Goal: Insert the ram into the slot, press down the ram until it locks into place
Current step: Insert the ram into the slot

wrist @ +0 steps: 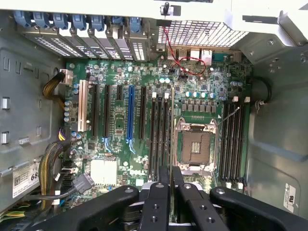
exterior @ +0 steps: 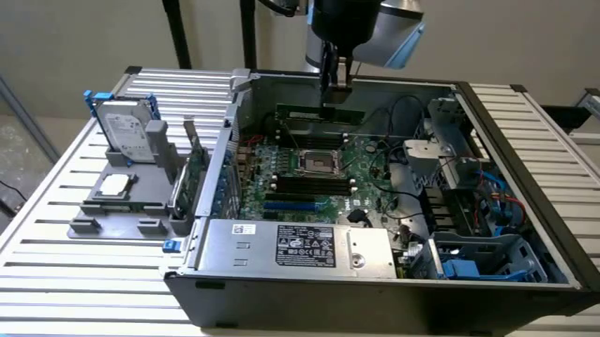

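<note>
Long, thin green circuit-board ram stick (exterior: pixel 300 111) stands on its long edge, lined up lengthwise just beside the narrow black plastic memory slot (wrist: pixel 167 134) in the green motherboard's (wrist: pixel 115 130) middle

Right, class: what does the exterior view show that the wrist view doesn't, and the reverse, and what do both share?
Exterior view: a hard drive standing in a grey holder outside the case. Wrist view: a white slot. Both: the processor socket, and the gripper shut on the ram above the black slots.
</note>
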